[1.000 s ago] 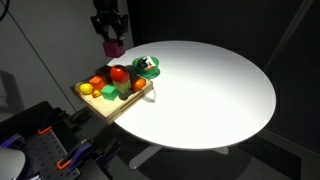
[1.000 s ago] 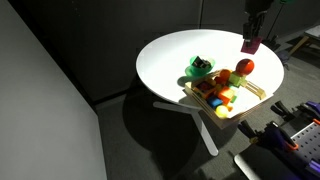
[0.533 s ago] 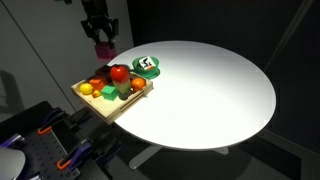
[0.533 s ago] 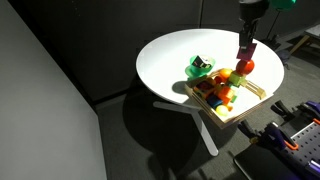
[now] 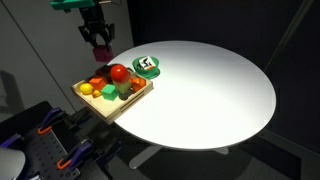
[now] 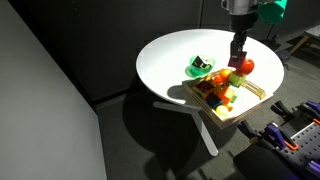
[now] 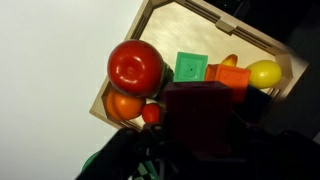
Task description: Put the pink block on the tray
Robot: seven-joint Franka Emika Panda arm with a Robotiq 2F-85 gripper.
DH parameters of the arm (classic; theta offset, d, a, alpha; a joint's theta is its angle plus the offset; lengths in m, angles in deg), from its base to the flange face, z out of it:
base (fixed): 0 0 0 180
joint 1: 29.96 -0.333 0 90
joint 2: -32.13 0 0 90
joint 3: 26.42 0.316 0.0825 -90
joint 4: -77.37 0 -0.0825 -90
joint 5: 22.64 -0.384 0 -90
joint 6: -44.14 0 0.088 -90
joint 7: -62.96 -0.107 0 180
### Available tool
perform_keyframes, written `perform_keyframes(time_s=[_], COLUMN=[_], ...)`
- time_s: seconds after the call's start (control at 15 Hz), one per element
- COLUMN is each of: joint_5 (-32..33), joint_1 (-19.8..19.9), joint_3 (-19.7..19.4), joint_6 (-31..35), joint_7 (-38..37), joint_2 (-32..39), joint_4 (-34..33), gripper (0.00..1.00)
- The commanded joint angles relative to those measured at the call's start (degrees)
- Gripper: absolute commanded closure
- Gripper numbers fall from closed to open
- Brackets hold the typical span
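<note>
My gripper (image 5: 100, 44) is shut on the pink block (image 5: 101, 46) and holds it in the air above the far end of the wooden tray (image 5: 125, 104). In an exterior view the block (image 6: 238, 56) hangs just over the tray's (image 6: 255, 91) fruit. In the wrist view the block (image 7: 200, 115) looks dark red and fills the lower middle, with the tray (image 7: 190, 12) below it. The tray holds a red apple (image 7: 135, 65), an orange (image 7: 124, 104), a green block (image 7: 191, 67) and a yellow fruit (image 7: 264, 73).
A green and white bowl-like object (image 5: 148, 66) sits on the round white table (image 5: 210, 90) next to the tray; it also shows in an exterior view (image 6: 200, 68). The tray overhangs the table's edge. Dark equipment stands beyond the table's edge (image 6: 290, 130).
My gripper has moved with the pink block from beside the tray toward a spot over the tray, and it is lower in one exterior view.
</note>
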State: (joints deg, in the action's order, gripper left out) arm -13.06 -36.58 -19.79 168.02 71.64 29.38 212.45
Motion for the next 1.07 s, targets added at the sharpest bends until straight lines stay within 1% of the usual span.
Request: perform_keyframes(time_s=[0.0, 0.53, 0.73, 1.0], joint_5=[-0.33, -0.06, 0.57, 0.68], joint_1=[-0.04, 0.1, 0.14, 0.15], joint_3=[0.05, -0.02, -0.16, -0.28], joint_6=[2.64, 7.15, 9.98, 11.38], joint_7=[-1.26, -0.45, -0.67, -0.65], joint_2=[2.7, 8.49, 9.47, 10.21], joint_4=[0.0, 0.57, 1.01, 1.0], gripper=[0.69, 0.69, 0.69, 0.69])
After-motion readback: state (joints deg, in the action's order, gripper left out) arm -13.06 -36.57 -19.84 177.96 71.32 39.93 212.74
